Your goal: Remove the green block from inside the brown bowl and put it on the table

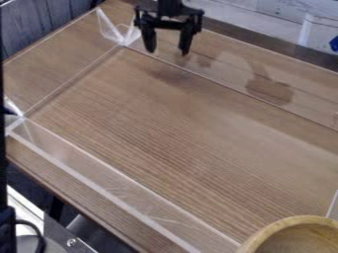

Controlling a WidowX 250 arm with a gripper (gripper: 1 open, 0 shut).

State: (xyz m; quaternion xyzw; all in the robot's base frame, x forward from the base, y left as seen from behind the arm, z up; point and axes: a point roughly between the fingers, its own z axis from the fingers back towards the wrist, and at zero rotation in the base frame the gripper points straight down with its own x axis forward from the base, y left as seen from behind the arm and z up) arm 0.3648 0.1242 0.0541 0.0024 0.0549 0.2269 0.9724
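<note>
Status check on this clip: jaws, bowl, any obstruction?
Gripper open, empty, far corner. Brown bowl at near edge, block not visible. Table between them bare.

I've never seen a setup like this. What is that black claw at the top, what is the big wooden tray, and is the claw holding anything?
The black claw is the robot's gripper, the two-fingered hand at the end of its arm. The single camera looks down across the table from one corner, so the gripper appears at the far end. The table is a wood-grain top fenced by low clear plastic walls. The gripper points down, its fingers are spread open, and nothing is between them. At the bottom right corner, inside the near wall, you see part of the pale rim of the brown bowl. What lies inside the bowl cannot be seen here.
</note>
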